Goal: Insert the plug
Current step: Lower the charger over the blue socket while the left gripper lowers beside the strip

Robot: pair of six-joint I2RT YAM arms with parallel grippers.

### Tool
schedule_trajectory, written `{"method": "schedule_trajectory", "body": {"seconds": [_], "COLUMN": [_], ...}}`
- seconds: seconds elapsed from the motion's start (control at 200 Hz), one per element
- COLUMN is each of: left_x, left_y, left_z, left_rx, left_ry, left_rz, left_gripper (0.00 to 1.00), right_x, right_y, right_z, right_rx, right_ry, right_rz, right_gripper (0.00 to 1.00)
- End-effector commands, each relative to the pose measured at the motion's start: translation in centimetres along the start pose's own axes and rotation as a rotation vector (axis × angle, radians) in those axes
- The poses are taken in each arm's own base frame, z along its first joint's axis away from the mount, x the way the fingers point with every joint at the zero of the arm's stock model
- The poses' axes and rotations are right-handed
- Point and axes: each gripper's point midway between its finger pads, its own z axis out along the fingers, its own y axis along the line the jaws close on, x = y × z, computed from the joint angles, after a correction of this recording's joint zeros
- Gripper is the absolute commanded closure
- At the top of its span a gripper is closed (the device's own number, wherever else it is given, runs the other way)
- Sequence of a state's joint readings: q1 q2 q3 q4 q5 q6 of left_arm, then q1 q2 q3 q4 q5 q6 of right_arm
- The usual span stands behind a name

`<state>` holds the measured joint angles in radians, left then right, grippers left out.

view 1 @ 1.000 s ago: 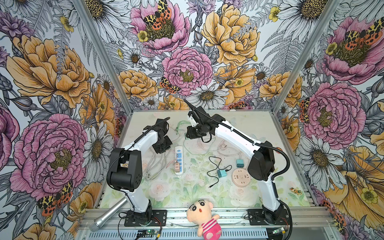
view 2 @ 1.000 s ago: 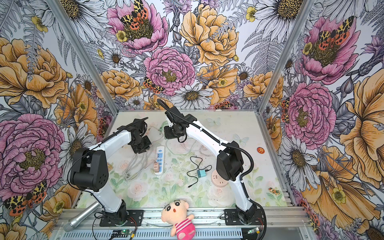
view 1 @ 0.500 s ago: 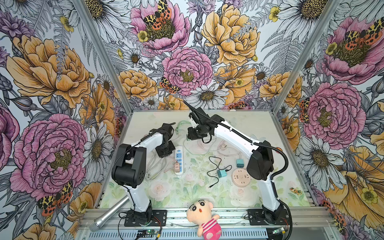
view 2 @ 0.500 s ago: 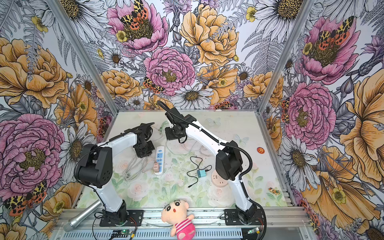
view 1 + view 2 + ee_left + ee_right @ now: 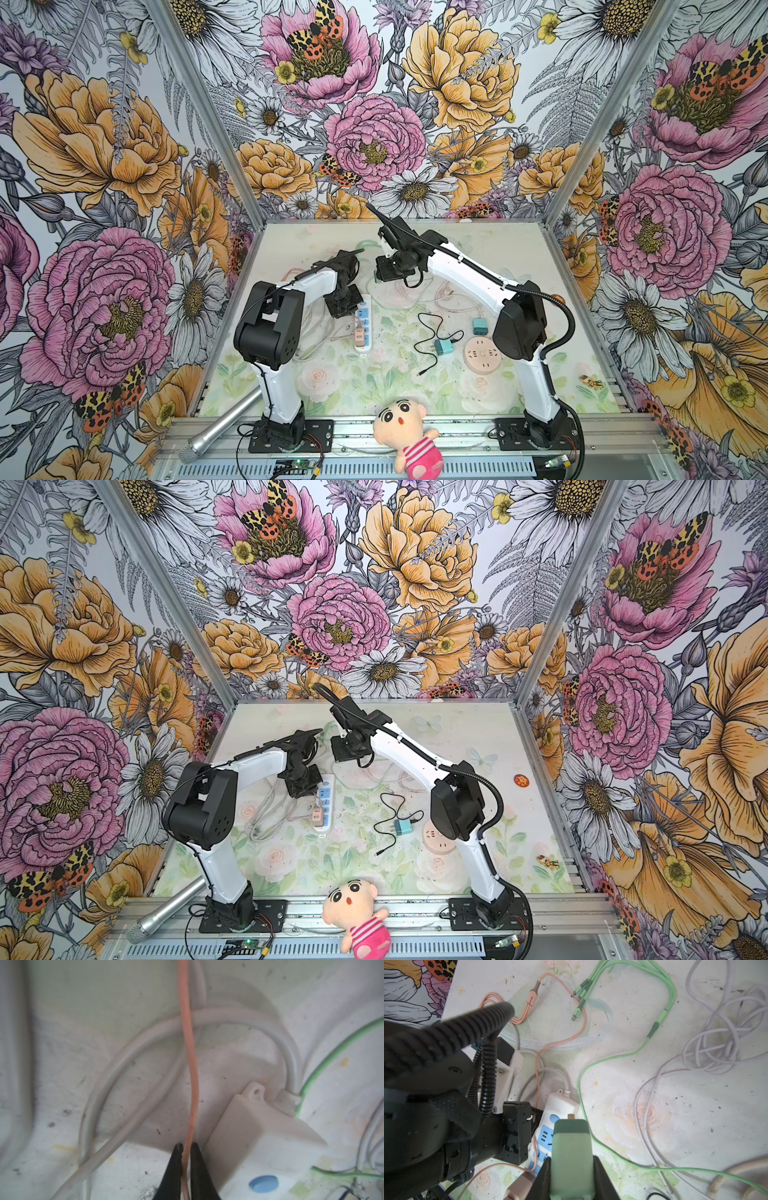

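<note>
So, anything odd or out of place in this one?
Yes: the left tool is pinched on the thin pink cable beside the power strip, not on a plug body. The right tool holds the green plug.

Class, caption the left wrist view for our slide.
Left gripper pinching a pink cable beside a white power strip.

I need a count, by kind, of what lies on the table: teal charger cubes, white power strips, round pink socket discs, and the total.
Teal plastic charger cubes: 2
Long white power strip with blue sockets: 1
Round pink socket disc: 1
Total: 4
</note>
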<state>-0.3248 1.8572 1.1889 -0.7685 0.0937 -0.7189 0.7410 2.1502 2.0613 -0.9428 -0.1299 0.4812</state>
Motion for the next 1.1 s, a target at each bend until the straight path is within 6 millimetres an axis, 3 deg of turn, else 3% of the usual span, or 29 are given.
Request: {"method": "schedule_trajectory", "body": {"seconds": [0.0, 0.14, 0.27, 0.465, 0.48, 0.661, 0.826, 1.096], "left_x": [1.2, 1.4, 1.1, 0.4, 0.2, -0.2, -1.3, -1.7], "left_y": [-1.9, -2.7, -2.2, -0.8, -1.0, 3.2, 5.3, 6.6], "left_z": [1.0, 1.3, 1.2, 0.0, -1.2, -3.8, -5.9, -5.4], "left_rx": [0.065, 0.108, 0.105, 0.115, 0.13, -0.038, -0.049, -0.081], "left_ry": [0.037, 0.044, 0.035, 0.038, 0.017, -0.058, -0.131, -0.127], "left_rz": [-0.009, -0.029, -0.026, -0.01, -0.001, 0.046, -0.001, 0.001], "left_gripper": [0.87, 0.87, 0.87, 0.87, 0.88, 0.92, 0.92, 0.89], "right_x": [0.8, 1.8, 2.6, 2.8, 2.8, 2.7, 3.1, 4.8], "right_y": [-0.5, -1.0, -1.3, -0.4, -0.3, 0.5, 2.1, 2.7], "right_z": [0.4, 0.5, 0.4, 0.4, 0.3, 0.4, 1.0, 2.3], "right_rx": [0.026, 0.038, 0.043, 0.005, 0.004, -0.009, -0.042, -0.011], "right_ry": [0.016, 0.037, 0.055, 0.065, 0.065, 0.062, 0.079, 0.142], "right_rz": [0.002, 0.01, 0.019, -0.031, -0.035, -0.06, -0.085, -0.121], "right_gripper": [1.0, 1.0, 1.0, 1.0, 1.0, 1.0, 1.0, 1.0]}}
